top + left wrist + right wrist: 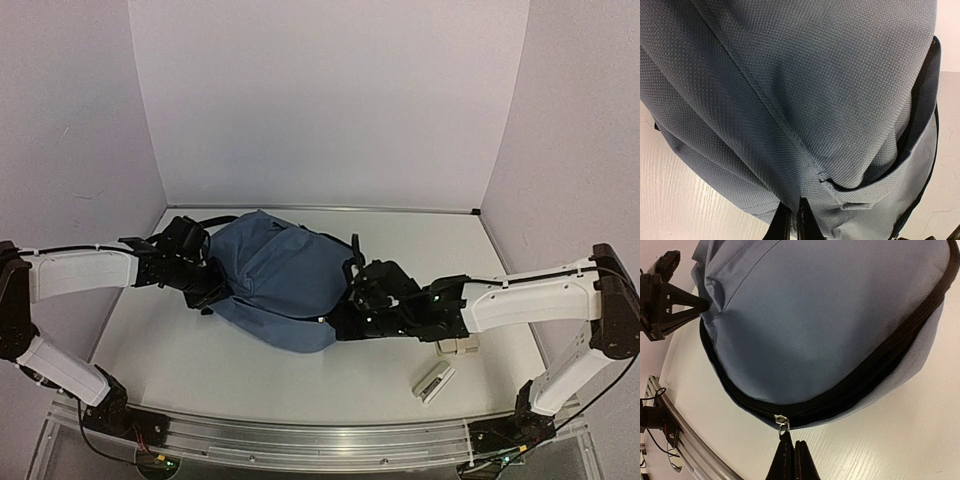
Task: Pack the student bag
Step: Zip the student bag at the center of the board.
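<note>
So, nearest in the overhead view is the metal rail carrying both arm bases. Just past it, over on the right, a small white-and-grey box lies on the tabletop, with a little beige block right behind it. Can't tell what either one is, tbh.

Further in you get the student bag, slumped on its side mid-tabletop between the two arms. The right claw is clenched on the zipper pull at the bag's right end, and the black zipper curves away from there. The left claw is pinched tight on a bunched bit of blue fabric at the bag's left end. Behind all that is a pale back wall.
</note>
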Robot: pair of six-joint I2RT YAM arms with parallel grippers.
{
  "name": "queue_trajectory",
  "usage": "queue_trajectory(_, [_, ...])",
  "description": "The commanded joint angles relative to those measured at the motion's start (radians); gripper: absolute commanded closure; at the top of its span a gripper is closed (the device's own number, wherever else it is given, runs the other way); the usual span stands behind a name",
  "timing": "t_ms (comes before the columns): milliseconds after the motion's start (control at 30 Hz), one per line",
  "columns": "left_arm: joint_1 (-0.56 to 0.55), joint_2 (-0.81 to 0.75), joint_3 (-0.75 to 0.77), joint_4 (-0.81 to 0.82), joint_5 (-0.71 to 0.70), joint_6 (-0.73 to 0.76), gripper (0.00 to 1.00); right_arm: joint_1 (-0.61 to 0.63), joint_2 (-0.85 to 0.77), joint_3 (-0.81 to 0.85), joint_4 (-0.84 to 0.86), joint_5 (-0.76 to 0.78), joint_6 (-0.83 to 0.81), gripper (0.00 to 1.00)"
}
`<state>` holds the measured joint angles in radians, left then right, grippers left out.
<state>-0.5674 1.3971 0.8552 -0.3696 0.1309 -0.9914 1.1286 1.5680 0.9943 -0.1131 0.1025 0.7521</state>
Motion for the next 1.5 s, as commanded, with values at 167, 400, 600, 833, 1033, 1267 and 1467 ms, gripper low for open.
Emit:
queue_trajectory(167, [0.149, -0.168, -0.110, -0.034, -0.004, 0.072, 1.00, 0.005, -0.006, 0.061, -0.147, 0.238, -0.029, 1.00])
queue_trajectory(400, [0.248, -0.231, -0.142, -0.102, 0.012, 0.170, 1.00, 0.005, 0.056, 0.128, -0.192, 0.368, -0.004, 1.00])
queue_trajectory(600, [0.299, -0.249, -0.158, -0.146, -0.009, 0.220, 1.00, -0.008, 0.080, 0.185, -0.218, 0.385, -0.002, 1.00])
queue_trajectory(833, [0.292, -0.271, -0.119, -0.103, 0.116, 0.352, 0.60, -0.009, 0.029, 0.153, -0.027, -0.085, -0.159, 1.00])
queue_trajectory(1033, [0.125, -0.334, 0.035, -0.125, 0.101, 0.498, 0.33, -0.010, 0.033, 0.082, 0.066, -0.265, -0.100, 1.00])
queue_trajectory(1267, [-0.058, -0.246, 0.060, 0.001, 0.201, 0.580, 0.30, -0.009, 0.007, -0.055, 0.155, -0.246, 0.026, 1.00])
queue_trajectory(1467, [-0.243, -0.130, 0.054, 0.148, 0.211, 0.662, 0.30, -0.008, -0.014, -0.139, 0.211, -0.213, 0.103, 1.00])
